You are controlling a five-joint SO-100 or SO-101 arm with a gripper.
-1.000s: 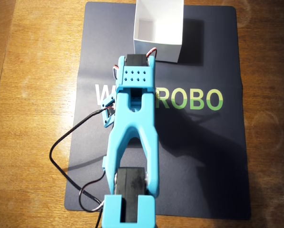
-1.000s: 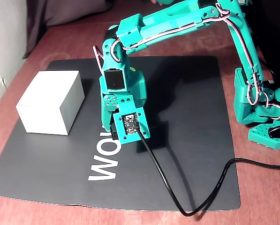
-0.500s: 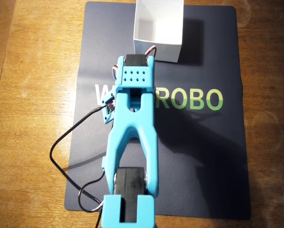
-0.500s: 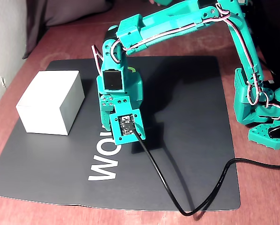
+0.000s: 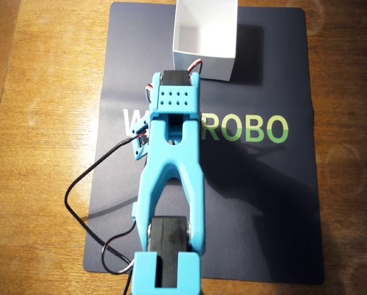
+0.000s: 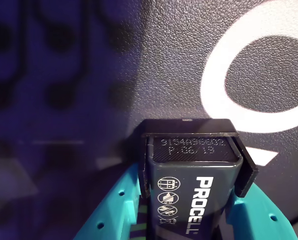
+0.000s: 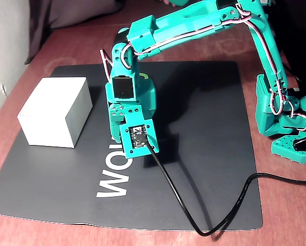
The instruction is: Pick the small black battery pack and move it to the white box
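Observation:
The small black battery pack (image 6: 193,165) is a black holder with a PROCELL battery in it. In the wrist view it sits between my teal fingers (image 6: 114,205), and my gripper (image 6: 188,202) is shut on it, close above the dark mat. In the fixed view my gripper (image 7: 117,135) points down at the mat just right of the white box (image 7: 55,115); the pack is hidden there. In the overhead view the open white box (image 5: 203,66) stands at the top of the mat, and the arm (image 5: 171,160) covers the gripper and the pack.
A dark mat (image 5: 263,203) with white and green lettering lies on a wooden table (image 5: 42,123). A black cable (image 7: 178,200) runs from the wrist camera across the mat's front. The arm's base (image 7: 291,128) stands at the mat's right edge in the fixed view.

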